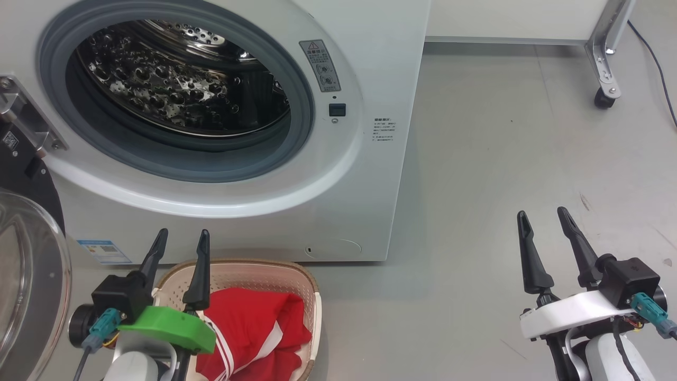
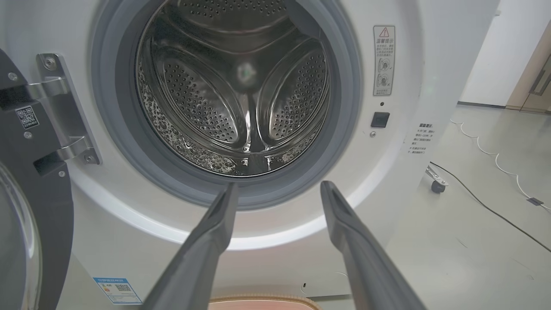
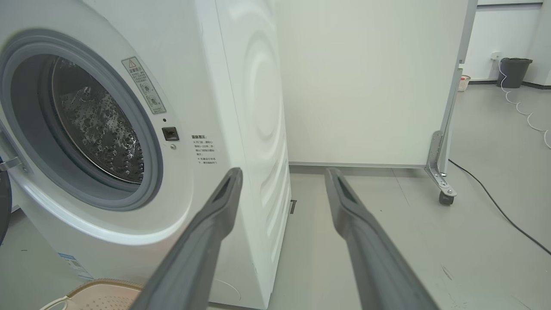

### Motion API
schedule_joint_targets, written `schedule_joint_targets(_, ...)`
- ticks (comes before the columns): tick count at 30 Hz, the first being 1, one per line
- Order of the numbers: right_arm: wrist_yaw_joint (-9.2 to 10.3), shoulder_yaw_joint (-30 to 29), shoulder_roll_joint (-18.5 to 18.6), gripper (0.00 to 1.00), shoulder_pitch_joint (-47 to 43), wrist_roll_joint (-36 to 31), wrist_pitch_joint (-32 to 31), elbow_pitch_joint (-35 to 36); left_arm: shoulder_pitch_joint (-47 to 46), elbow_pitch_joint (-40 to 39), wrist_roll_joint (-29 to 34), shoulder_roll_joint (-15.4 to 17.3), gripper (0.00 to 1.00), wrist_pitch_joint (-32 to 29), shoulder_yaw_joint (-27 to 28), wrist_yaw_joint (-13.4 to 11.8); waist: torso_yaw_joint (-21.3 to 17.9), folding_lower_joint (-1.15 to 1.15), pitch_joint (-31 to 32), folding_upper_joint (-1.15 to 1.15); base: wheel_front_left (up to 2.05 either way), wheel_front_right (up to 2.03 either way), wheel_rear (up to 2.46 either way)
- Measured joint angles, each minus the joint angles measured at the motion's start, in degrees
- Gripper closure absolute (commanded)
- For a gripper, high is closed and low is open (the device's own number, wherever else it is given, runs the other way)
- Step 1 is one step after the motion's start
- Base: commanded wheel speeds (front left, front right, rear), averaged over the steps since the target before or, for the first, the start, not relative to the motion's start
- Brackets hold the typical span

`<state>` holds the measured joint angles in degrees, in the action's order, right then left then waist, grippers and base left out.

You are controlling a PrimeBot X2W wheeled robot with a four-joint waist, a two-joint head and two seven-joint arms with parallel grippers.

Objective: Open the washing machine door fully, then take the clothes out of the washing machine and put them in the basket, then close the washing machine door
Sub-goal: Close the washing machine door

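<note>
The white washing machine (image 1: 365, 63) stands with its porthole uncovered, and its steel drum (image 2: 232, 99) holds no clothes. The washing machine door (image 1: 26, 254) hangs swung out at the left, its glass bowl facing me. Red clothes (image 1: 254, 330) with white stripes lie in the cream basket (image 1: 312, 296) on the floor before the washer. My left gripper (image 1: 181, 235) is open above the basket's far left side, with nothing between its fingers. My right gripper (image 1: 543, 216) is open over bare floor to the right of the washer, holding nothing.
Grey floor (image 1: 502, 159) stretches to the right of the washer. A white panel on a castor foot (image 1: 603, 95) stands at the back right, with a black cable (image 1: 661, 69) beside it. A dark bin (image 3: 514, 71) sits far off.
</note>
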<state>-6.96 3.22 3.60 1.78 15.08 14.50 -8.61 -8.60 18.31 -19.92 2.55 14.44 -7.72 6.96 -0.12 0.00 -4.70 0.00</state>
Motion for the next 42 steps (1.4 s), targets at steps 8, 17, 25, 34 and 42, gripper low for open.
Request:
schedule_joint_targets(8,-0.01,-0.03,-0.01,0.0,-0.15,-0.05,0.0,0.34,1.54,-1.66,-0.07,-0.01,0.0,0.0,-0.07,0.15,-0.05,0.0,0.4,0.0,0.0,0.0,0.0)
schedule_joint_targets(17,-0.01,-0.01,-0.05,0.0,-1.04,-0.07,0.0,0.49,2.39,-3.01,-0.07,-0.02,0.0,0.0,-0.11,0.15,-0.18,0.0,0.67,0.0,0.0,0.0,0.0)
schedule_joint_targets(25,-0.01,0.02,-0.11,0.0,-1.11,-0.07,0.0,0.6,3.05,-3.82,-0.07,-0.02,0.0,0.0,-0.32,0.15,-0.43,0.0,0.87,0.0,0.0,0.0,0.0)
schedule_joint_targets(34,-0.01,0.03,-0.21,0.0,-1.15,-0.05,0.0,0.6,3.85,-4.27,-0.07,-0.02,0.0,0.0,-0.66,0.15,-0.61,0.0,1.01,0.0,0.0,0.0,0.0)
schedule_joint_targets(42,-0.01,0.05,-0.3,0.0,-1.19,-0.05,0.0,0.59,3.97,-4.6,-0.09,-0.02,0.0,0.0,-1.04,0.15,-0.55,0.0,1.28,0.0,0.0,0.0,0.0)
